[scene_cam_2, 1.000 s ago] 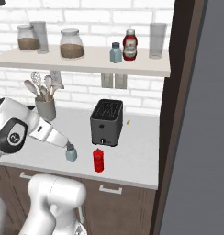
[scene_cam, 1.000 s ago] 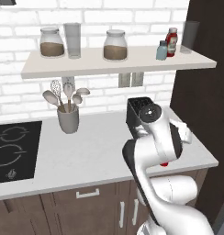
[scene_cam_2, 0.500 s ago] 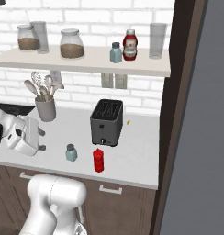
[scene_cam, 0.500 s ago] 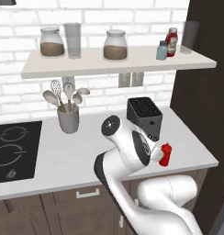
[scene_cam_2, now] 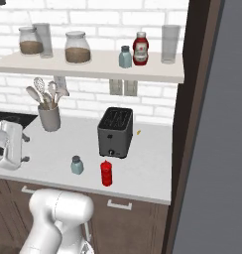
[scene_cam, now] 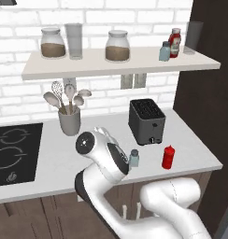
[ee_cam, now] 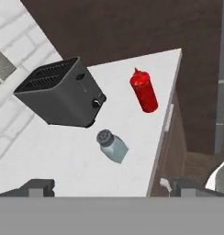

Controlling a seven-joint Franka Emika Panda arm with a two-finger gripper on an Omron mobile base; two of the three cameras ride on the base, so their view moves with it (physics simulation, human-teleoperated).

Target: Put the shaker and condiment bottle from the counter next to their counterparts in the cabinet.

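On the white counter (scene_cam_2: 53,149) we see the dark toaster (scene_cam_2: 115,132). Above it, the open wall shelf (scene_cam_2: 93,69) carries a twin shaker (scene_cam_2: 125,56) beside a labelled red bottle (scene_cam_2: 140,48). The red squeeze bottle (ee_cam: 144,91) and pale shaker (ee_cam: 112,144) stand near the counter's front edge, just before the toaster. The gripper (ee_cam: 109,186), fingers spread wide, hovers apart from both.

I count two shakers (scene_cam_2: 77,165) (scene_cam_2: 125,56), two red bottles (scene_cam_2: 106,173) (scene_cam_2: 140,48), two jars (scene_cam_2: 77,47) (scene_cam_2: 30,41), two glasses (scene_cam_2: 170,44) (scene_cam_2: 42,39), one toaster (scene_cam_2: 115,132), one utensil crock (scene_cam_2: 49,117), one stove (scene_cam: 14,151), not all ahead of my gripper
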